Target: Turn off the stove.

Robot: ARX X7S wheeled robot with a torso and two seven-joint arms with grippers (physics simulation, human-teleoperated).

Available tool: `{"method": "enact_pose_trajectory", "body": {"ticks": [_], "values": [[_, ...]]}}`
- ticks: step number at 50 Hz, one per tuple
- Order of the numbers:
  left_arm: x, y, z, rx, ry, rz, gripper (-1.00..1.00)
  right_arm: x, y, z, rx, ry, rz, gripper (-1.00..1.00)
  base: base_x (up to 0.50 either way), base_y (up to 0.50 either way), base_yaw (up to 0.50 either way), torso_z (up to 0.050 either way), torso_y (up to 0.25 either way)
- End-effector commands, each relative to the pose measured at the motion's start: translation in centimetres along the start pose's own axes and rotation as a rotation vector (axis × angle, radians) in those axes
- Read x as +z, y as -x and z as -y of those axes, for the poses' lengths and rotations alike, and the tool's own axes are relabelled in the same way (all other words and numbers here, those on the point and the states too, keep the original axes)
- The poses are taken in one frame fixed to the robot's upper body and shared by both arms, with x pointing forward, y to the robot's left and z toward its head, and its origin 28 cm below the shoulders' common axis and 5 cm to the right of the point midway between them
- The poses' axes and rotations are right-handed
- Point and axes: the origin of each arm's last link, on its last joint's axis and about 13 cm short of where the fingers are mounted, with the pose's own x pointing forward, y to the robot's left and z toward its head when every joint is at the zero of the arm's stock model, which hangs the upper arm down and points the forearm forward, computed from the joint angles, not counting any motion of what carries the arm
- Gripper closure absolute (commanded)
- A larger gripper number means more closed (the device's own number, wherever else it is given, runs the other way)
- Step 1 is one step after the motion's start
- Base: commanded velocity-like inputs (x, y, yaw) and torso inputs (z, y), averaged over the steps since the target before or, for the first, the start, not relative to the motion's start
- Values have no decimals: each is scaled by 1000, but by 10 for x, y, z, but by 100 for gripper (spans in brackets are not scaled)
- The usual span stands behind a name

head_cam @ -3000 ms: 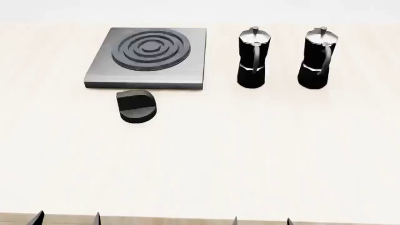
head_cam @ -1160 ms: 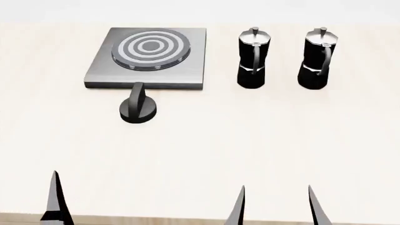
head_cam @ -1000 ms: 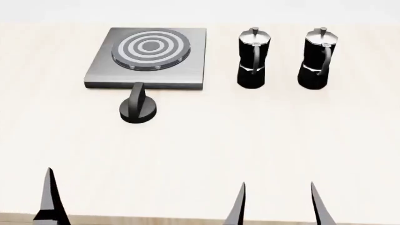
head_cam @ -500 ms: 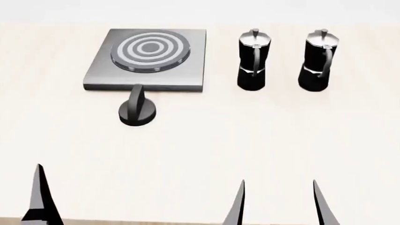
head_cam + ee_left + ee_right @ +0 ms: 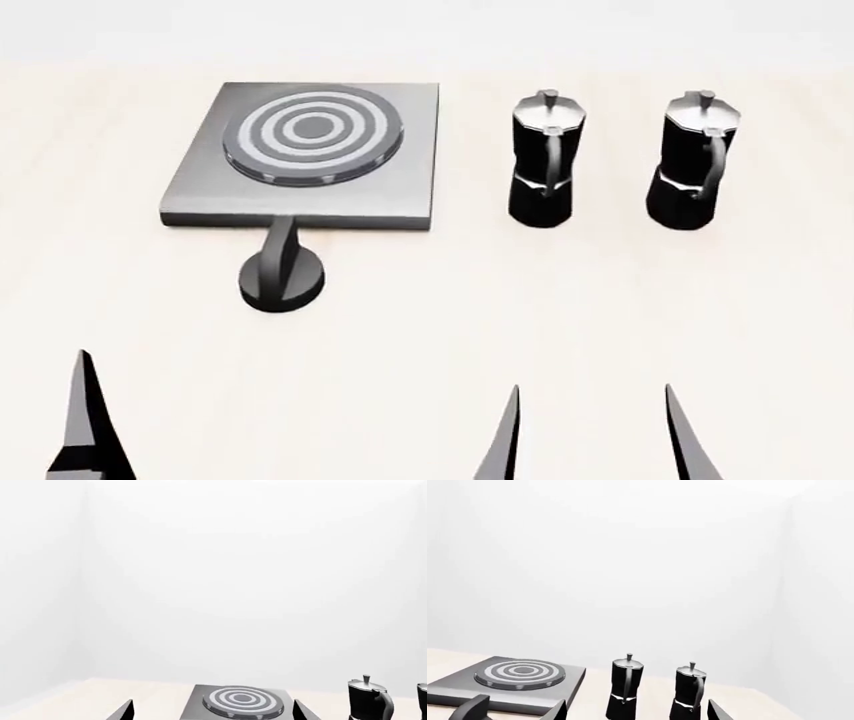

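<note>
The stove is a grey square slab with light concentric burner rings, at the back left. Its black round knob sits just in front, its ridge pointing at the slab. One finger of my left gripper shows at the bottom left, well short of the knob. In the left wrist view the left gripper is open wide and empty, facing the stove. My right gripper is open and empty at the bottom right. In the right wrist view it faces the pots.
Two black moka pots with silver lids stand upright to the right of the stove. They also show in the right wrist view. The pale tabletop stretches between the grippers and the objects.
The burner rings went from dark to light and the knob's ridge turned to point at the slab. Both grippers rose into view and opened. The head view shifted; objects now sit lower and larger.
</note>
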Motion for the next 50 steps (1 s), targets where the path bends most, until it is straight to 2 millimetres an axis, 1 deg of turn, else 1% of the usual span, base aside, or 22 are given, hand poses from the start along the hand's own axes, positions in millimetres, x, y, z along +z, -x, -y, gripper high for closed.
{"method": "enact_pose_trajectory", "body": {"ticks": [1, 50], "values": [[-1, 0, 0, 3, -3, 3, -100, 0, 0, 0, -1, 1, -1, -100, 215, 0, 0, 0, 0], [-2, 0, 0, 4, -8, -1, -100, -2, 0, -1, 5, -2, -11, -100, 218, 0, 0, 0, 0]]}}
